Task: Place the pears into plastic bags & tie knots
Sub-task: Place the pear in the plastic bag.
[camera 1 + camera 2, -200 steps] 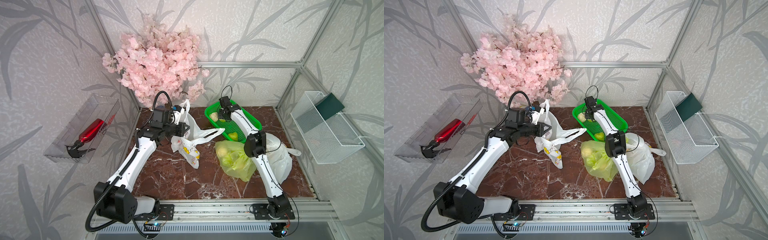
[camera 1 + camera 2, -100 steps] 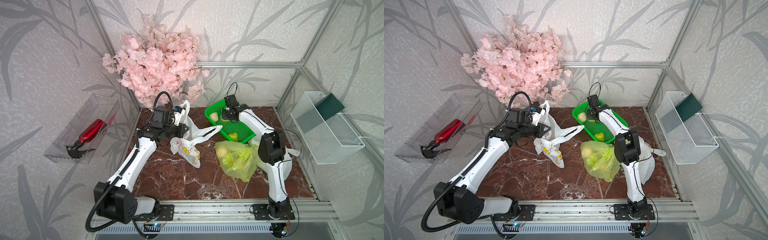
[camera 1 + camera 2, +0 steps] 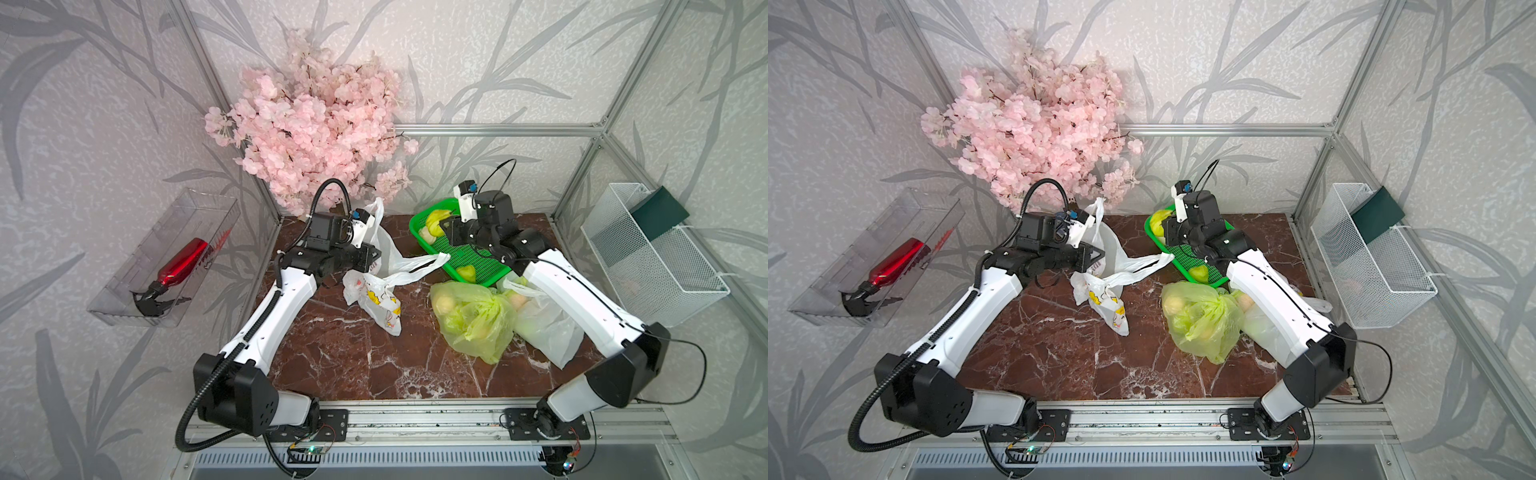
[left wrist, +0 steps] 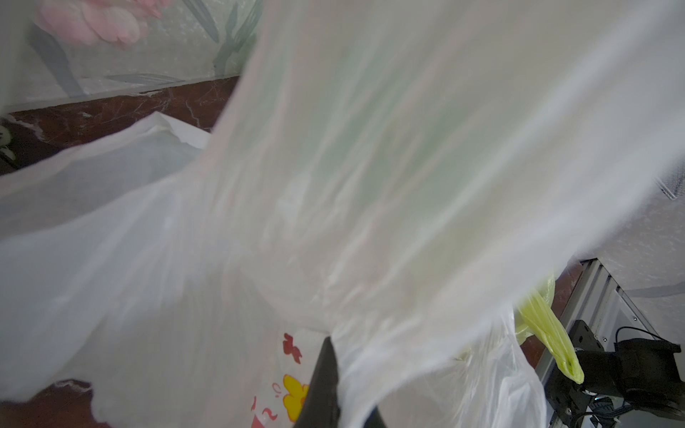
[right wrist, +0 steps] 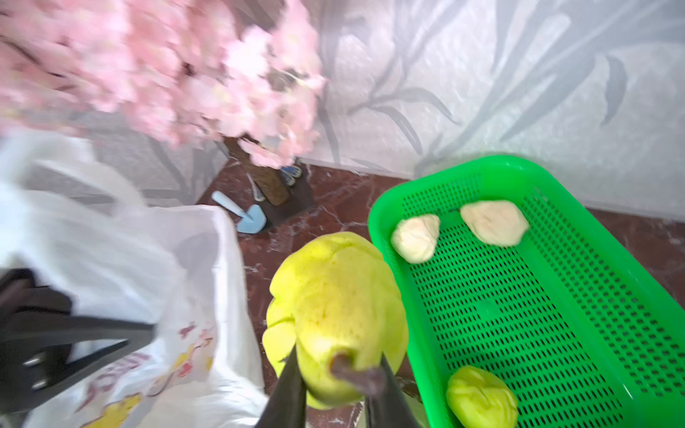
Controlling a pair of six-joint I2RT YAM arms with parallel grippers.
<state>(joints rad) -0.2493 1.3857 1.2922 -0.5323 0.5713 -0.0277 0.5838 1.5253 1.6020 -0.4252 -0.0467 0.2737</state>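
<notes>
My right gripper (image 5: 337,385) is shut on a yellow-green pear (image 5: 333,304), held by its stem end above the left rim of the green tray (image 3: 478,257), between the tray and the white printed plastic bag (image 3: 374,291). My left gripper (image 3: 376,257) is shut on that bag's upper edge and holds it up; the plastic fills the left wrist view (image 4: 259,185). One pear (image 3: 466,273) lies in the tray. A yellow-green bag (image 3: 473,320) with pears inside lies bunched on the table. Another white bag (image 3: 544,328) lies under my right arm. I cannot make out any knots.
A pink blossom tree (image 3: 316,124) stands at the back, with a small blue scoop (image 5: 246,218) at its base. Two pale lumps (image 5: 415,239) lie in the tray. A clear bin with a red bottle (image 3: 183,262) hangs left; a white wire basket (image 3: 648,257) hangs right.
My right gripper closed on a pear in the tray, lifted it and carried it toward the white bag, while that arm's elbow swung out right. The left gripper kept holding the bag.
</notes>
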